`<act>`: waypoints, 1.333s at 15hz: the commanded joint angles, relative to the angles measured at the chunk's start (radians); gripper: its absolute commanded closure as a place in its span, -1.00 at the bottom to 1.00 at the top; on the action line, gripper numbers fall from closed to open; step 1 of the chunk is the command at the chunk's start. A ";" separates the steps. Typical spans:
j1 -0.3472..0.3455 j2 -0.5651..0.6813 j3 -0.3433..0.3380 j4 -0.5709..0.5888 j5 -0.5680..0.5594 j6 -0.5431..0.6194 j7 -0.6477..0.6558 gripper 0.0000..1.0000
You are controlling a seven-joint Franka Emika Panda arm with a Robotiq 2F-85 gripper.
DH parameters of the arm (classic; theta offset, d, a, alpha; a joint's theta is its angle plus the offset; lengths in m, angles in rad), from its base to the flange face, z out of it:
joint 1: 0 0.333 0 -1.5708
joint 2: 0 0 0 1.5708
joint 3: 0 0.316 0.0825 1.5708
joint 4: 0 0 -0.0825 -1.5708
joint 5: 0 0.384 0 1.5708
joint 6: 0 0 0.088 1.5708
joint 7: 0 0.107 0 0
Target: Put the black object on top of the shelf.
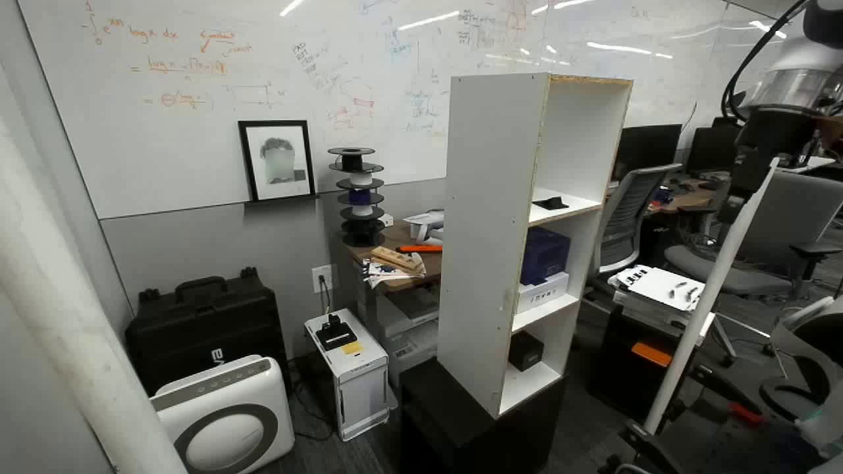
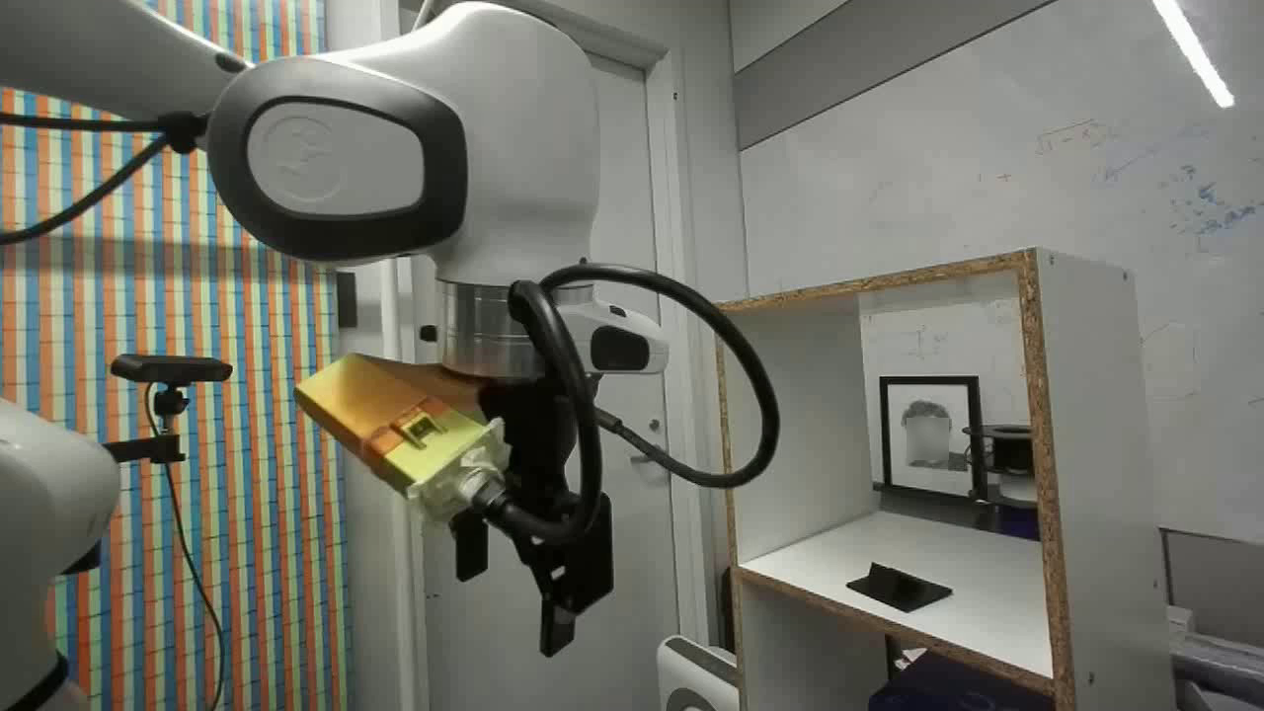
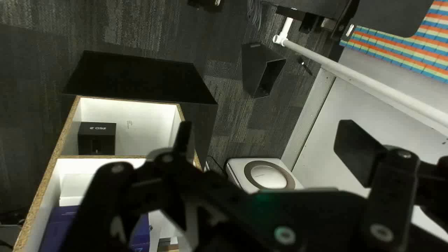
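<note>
The shelf (image 1: 490, 230) is tall and white with open cubbies and stands on a black base. It also shows in an exterior view (image 2: 1098, 444) and, seen from above, in the wrist view (image 3: 78, 158). A small flat black object (image 2: 901, 587) with a raised tab lies in the top cubby, near its front edge; it also shows in an exterior view (image 1: 552, 203). It is out of view in the wrist view. My gripper (image 2: 515, 597) hangs outside the shelf, apart from it. In the wrist view its fingers (image 3: 267, 144) are spread with nothing between them.
Blue and white boxes (image 1: 545, 255) sit in the middle cubby, a black box (image 1: 525, 350) in the bottom one. A white air purifier (image 3: 267, 175) stands on the floor. A white pole (image 3: 371, 78) runs along the wall. A black cable (image 2: 760, 395) loops beside my wrist.
</note>
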 commanded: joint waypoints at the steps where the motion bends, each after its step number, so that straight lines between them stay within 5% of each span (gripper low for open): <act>1: -0.025 0.009 0.025 0.001 0.020 0.000 -0.017 -1.00; 17: -0.025 0.009 0.025 0.001 0.020 0.000 -0.017 -1.00; 20: -0.025 0.029 0.058 0.001 0.025 0.156 0.045 -1.00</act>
